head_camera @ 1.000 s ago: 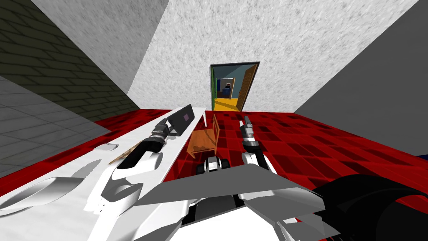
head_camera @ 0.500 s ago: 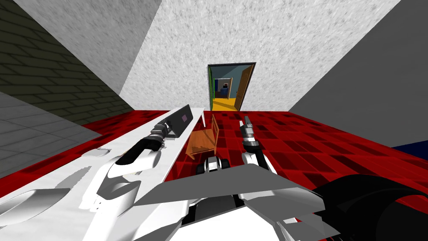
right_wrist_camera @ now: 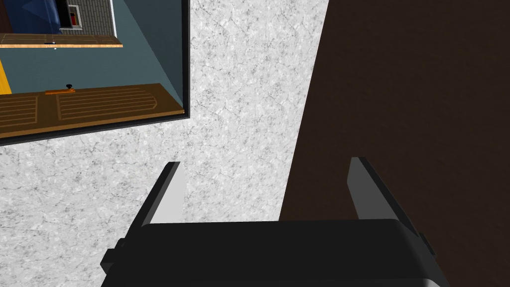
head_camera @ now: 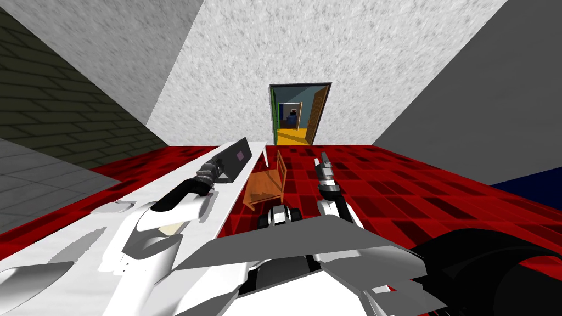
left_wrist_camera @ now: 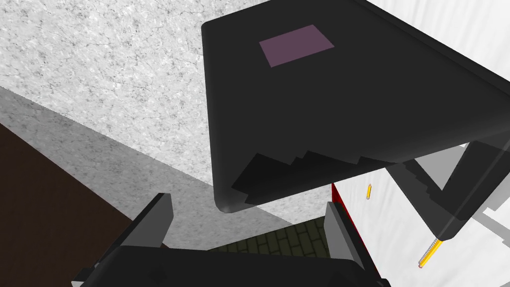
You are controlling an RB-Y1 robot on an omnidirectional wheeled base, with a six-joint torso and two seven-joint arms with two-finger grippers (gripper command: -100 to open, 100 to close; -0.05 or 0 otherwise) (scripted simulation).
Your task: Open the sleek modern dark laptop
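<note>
**Hazards**

- The left claw (left_wrist_camera: 249, 226) is released: its two light grey fingers (left_wrist_camera: 155, 224) stand apart and grip nothing. One rounded corner of the lid of the flat, dark grey laptop (left_wrist_camera: 323, 109) hangs just beyond the gap between them. Whether either finger touches the lid cannot be told. Contact at a single corner is likely to slip, and an unclamped lid may fall back.
- A push along the lid rather than a lift may slide the whole laptop across the smooth white desk (left_wrist_camera: 393, 234). The head view places it near the desk's far end, beside a brown wooden chair (head_camera: 266, 184).
- Two thin yellow pencils (left_wrist_camera: 369, 191) lie on the desk near the laptop's base, and a sliding base may sweep them along.
- The right claw (right_wrist_camera: 269, 199) is raised over the red floor, also released, and takes no part.

**Appearance of the laptop**

The lid is plain and matt, with rounded corners and a dull purple rectangular patch (left_wrist_camera: 296, 45) on its outer face. It stands tilted up from the base in a narrow V, judged partly open.
</note>
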